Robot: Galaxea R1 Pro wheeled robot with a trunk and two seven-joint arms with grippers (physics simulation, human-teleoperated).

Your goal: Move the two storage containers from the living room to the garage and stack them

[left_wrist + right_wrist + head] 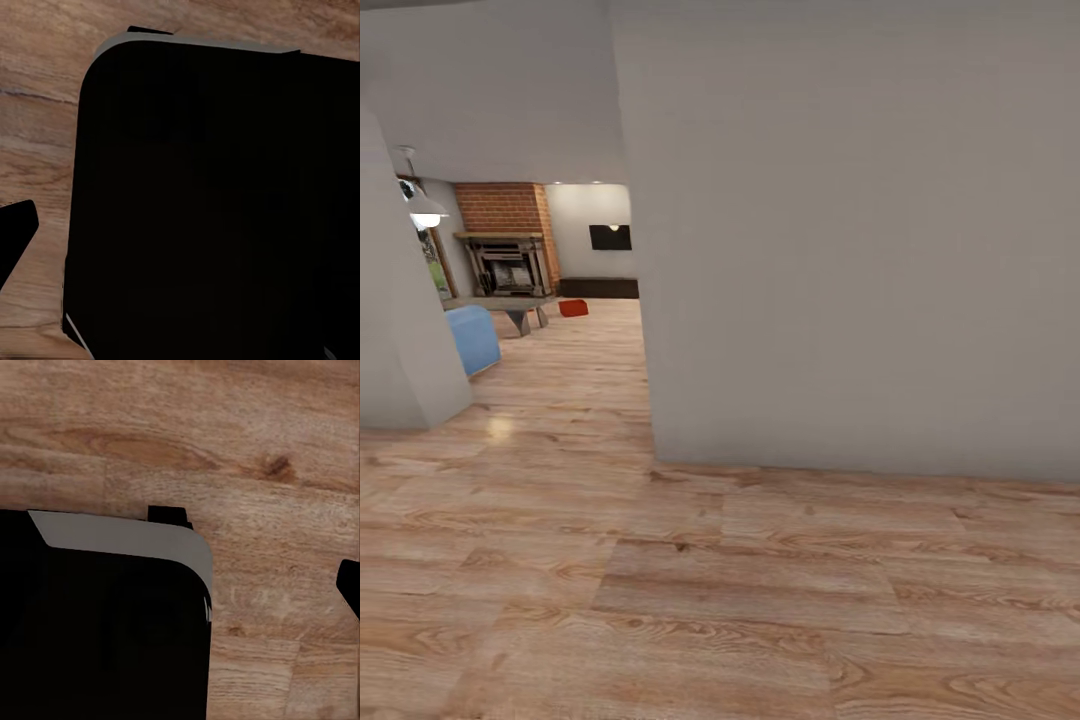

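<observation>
At the left of the head view, a little above mid-height and far down the room, I can make out one storage container point(573, 308) — a small orange-red block sitting on the light wood-plank floor point(760, 600), just right of the glass coffee table point(510, 305) and in front of the brick fireplace point(508, 240). From here it reads as a low, plain bin; I can't see its rim or whether it is open-topped. I'd guess it is light and rigid, with smooth walls that could slip, so I would pinch a long wall at its middle. The blue sofa point(473, 338) sits nearer, lower left, and a big grey wall point(860, 250) blocks the right side. Both wrist views give me dark robot bodywork over planks — I cannot tell how far either claw is open, or whether it holds anything.
</observation>
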